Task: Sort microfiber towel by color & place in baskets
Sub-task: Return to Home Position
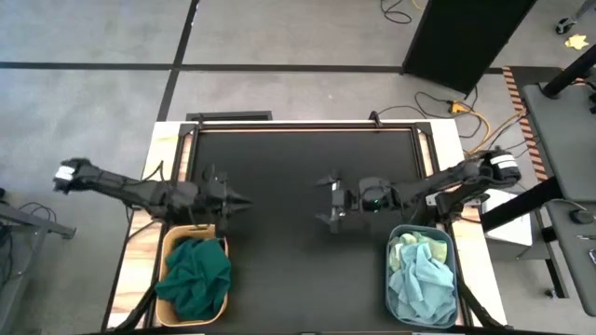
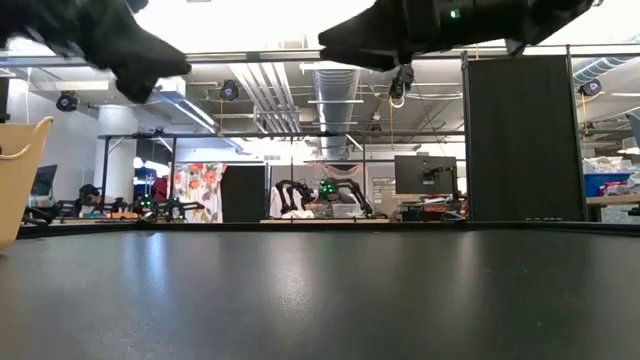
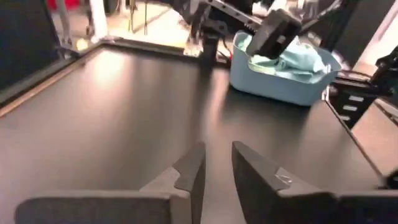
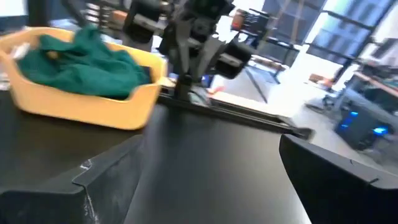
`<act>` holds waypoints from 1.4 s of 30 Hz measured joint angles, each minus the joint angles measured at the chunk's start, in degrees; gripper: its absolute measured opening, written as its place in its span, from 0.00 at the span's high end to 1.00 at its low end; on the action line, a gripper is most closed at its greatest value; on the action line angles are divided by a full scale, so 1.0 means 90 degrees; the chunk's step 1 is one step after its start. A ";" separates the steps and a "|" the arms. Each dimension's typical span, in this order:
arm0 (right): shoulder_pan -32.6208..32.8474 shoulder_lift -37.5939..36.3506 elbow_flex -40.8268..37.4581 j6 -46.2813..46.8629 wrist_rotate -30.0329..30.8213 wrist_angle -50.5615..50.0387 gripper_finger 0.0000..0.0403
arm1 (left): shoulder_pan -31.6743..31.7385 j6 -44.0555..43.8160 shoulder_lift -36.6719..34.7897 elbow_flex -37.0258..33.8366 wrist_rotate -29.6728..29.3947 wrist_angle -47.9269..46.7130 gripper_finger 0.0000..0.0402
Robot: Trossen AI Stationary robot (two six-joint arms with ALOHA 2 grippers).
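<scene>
The small soft microfiber towels I can see lie in the two tubs. A dark green cloth is heaped in the orange-yellow plastic basket on the left side of the black desk. A light blue cloth and a pale yellow-green cloth fill the grey-blue plastic basket on the right side. I judge these cloths light, limp and not slippery, so a pinch on a raised fold should hold them well. The left claw hovers just beside the orange-yellow basket, its fingers almost together and holding nothing. The right claw hovers near the grey-blue basket, spread wide and empty. No brand, label or writing can be read.
</scene>
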 joint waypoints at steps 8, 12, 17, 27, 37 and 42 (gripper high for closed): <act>-0.0266 -0.1867 -0.1550 0.0305 0.0226 0.0004 0.10 | 0.1387 0.0892 -0.1160 -0.1066 0.0888 0.0566 0.91; -0.0276 -0.3361 -0.2534 0.0909 0.0662 -0.0300 0.10 | 0.1410 0.1197 -0.1882 -0.1389 0.0828 0.0656 0.91; -0.0386 -0.5217 -0.3140 0.1763 0.0672 -0.1967 0.10 | 0.1408 0.1220 -0.2647 -0.1759 0.0806 0.0627 0.91; -0.0375 -0.7759 -0.3246 0.2259 0.0611 -0.4342 0.10 | 0.1395 0.1179 -0.3986 -0.2426 0.0838 0.0654 0.91; -0.0614 -0.8303 -0.4634 0.2506 0.0318 -0.3144 0.10 | 0.1396 0.1411 -0.4461 -0.2428 0.0717 0.0249 0.91; -0.1230 -0.8305 -0.4493 0.2114 -0.0585 -0.3176 0.10 | 0.1396 0.1327 -0.4461 -0.2430 0.0506 0.0266 0.91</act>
